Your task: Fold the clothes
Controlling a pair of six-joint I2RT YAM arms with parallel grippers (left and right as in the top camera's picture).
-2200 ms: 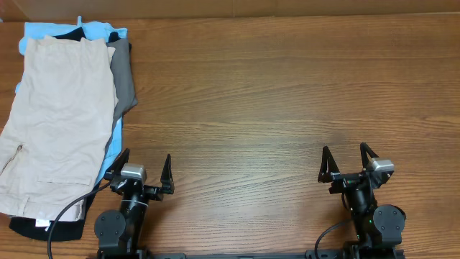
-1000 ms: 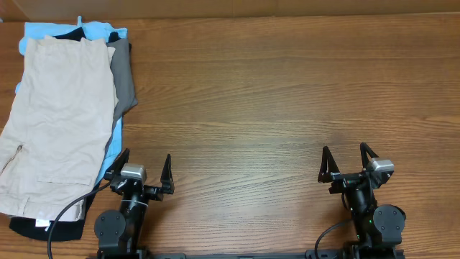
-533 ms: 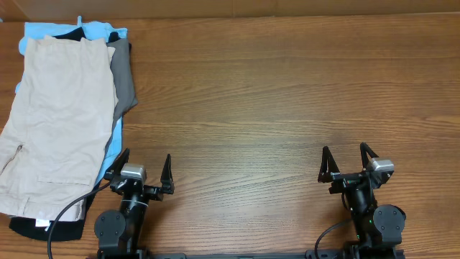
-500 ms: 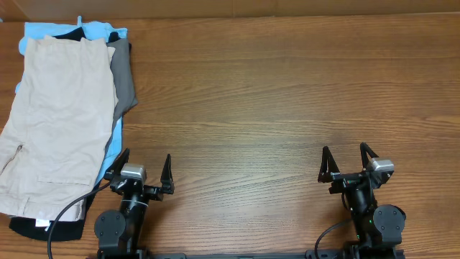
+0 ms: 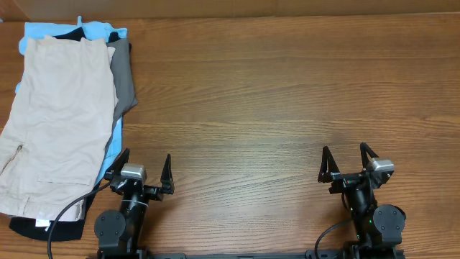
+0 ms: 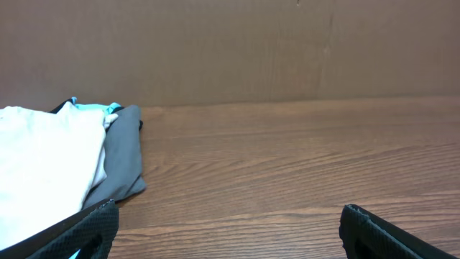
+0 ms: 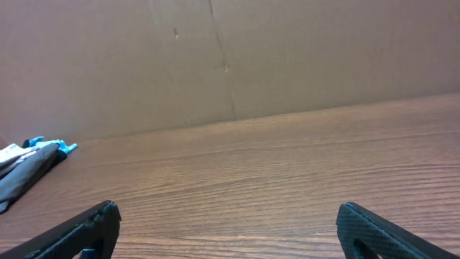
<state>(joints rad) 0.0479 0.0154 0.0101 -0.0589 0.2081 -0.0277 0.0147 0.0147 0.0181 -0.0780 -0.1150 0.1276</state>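
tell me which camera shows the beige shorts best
Overhead. The beige shorts lie nearly whole on top of the clothes pile. The left wrist view catches only their pale far part; the right wrist view shows just a tiny sliver of the pile.

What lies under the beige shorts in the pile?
Under the beige shorts, edges show: a light blue garment at the far end, grey-brown shorts along the right side, a black garment at the near end. Their stacking order and covered parts are hidden.
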